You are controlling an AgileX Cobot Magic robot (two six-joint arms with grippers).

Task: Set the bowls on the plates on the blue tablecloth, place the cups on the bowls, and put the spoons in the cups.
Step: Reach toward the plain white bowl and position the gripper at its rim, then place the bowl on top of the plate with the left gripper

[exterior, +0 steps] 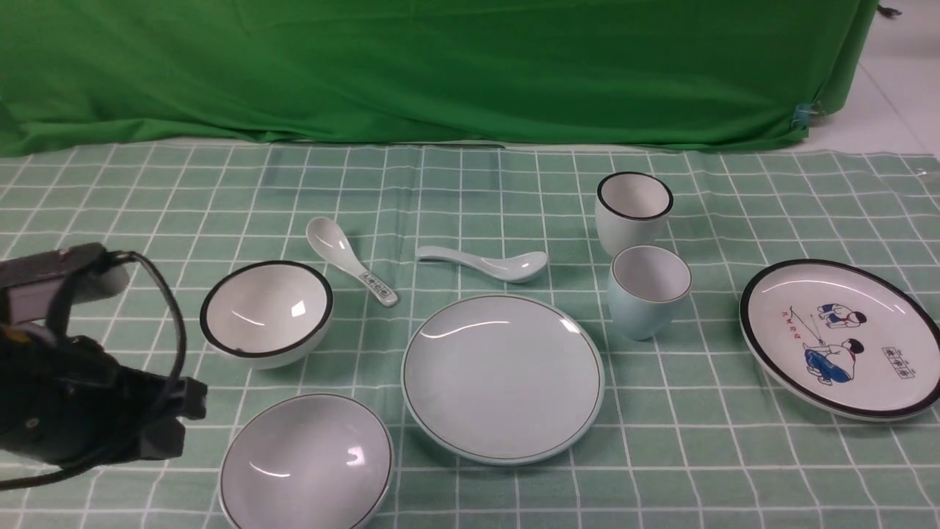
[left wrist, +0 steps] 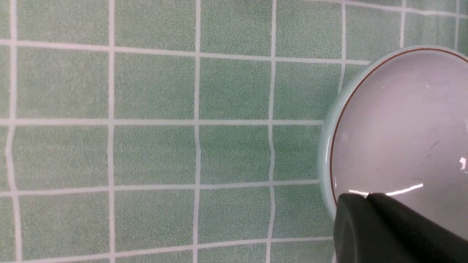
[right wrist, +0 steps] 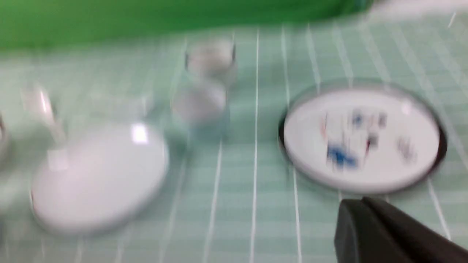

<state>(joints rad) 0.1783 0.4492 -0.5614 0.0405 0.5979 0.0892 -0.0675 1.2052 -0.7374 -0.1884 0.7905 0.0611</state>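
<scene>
Mostly losing the right wrist view to blur; making out the right hand (right wrist: 360,204) there, pressing its fingers together on nothing, hovering near the white plate (exterior: 841,338). Seeing the left hand (left wrist: 367,199) likewise pressed together and gripping nothing, hanging at the rim of the pale blue bowl (exterior: 305,463). Finding that bowl clipped by the front view's bottom edge, the white plate running to the right edge. Noting bare blue tablecloth (exterior: 698,441) between the pale blue plate (exterior: 503,378) and the white plate. Logging everything resting straight on the cloth, glossy: white bowl (exterior: 266,312) behind the pale blue bowl, white spoon (exterior: 349,261) and pale blue spoon (exterior: 488,263) lying beyond the pale blue plate, white cup (exterior: 634,209) just behind the pale blue cup (exterior: 648,290), both upright.
</scene>
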